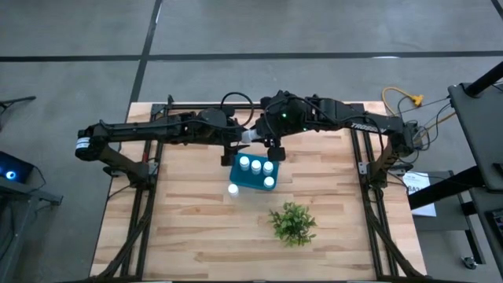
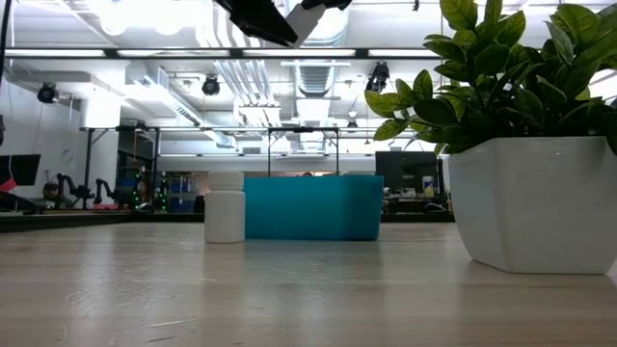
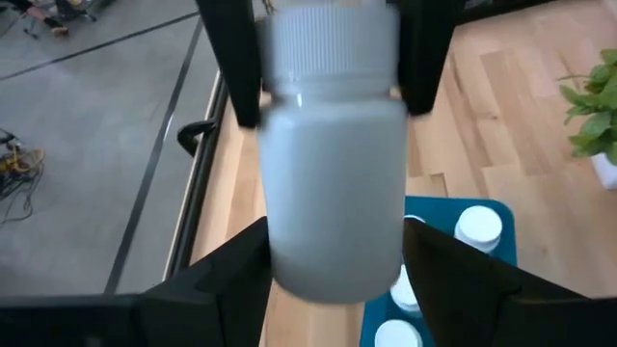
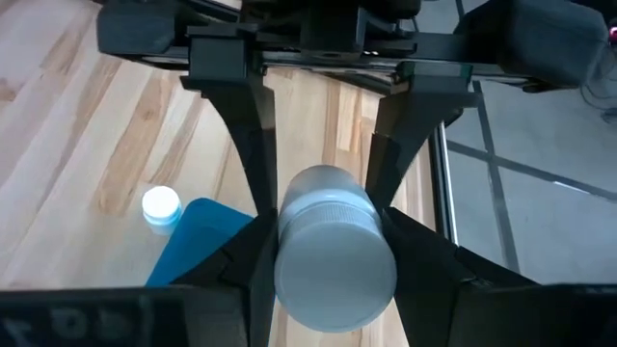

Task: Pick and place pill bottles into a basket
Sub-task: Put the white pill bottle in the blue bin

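White plastic pill bottle point(image 3: 333, 145), one item, in the air above the far edge of the basket point(image 1: 250, 182), between both arms.

- Lie: long axis tilted, cap end higher than the base, running from wrist to wrist. Ribbed cap points toward the right arm, base toward the left.
- Right gripper point(image 4: 326, 220): closed partway, pressing on the cap end from both sides. It has hold of the bottle.
- Left gripper point(image 3: 335, 231): set around the body of the same bottle. Whether it presses or stands just clear cannot be told.
- Basket: teal, shallow, mid-table, directly under the two grippers and reaching toward the near side. At least three white caps stand upright inside.
- Loose bottle point(image 1: 233, 189): upright on the wood, just beside the basket's near left corner, outside it.
- Plant point(image 1: 293, 222): near side of the table, apart from the basket.

Judgement: the bottle hangs crosswise over the basket's far rim, so the drop point lies down and slightly nearward. The right arm is better placed for it. The left must be clear first.
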`<action>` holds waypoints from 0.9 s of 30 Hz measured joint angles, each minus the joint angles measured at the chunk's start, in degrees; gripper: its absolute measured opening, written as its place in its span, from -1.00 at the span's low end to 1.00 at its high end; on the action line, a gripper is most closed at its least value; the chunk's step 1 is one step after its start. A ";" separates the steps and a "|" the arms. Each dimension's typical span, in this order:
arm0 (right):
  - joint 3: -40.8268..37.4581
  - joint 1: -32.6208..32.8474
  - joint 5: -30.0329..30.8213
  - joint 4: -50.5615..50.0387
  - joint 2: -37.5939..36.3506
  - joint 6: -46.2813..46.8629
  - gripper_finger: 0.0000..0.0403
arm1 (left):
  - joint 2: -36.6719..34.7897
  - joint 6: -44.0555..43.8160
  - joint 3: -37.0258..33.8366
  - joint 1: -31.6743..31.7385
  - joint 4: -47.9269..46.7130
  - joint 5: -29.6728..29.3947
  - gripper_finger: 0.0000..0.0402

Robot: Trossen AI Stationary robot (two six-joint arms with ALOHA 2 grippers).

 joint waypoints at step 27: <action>-1.72 -0.87 -1.75 -2.93 -0.12 4.24 -0.28 | -18.95 -9.08 -10.55 0.11 -13.34 -5.70 0.03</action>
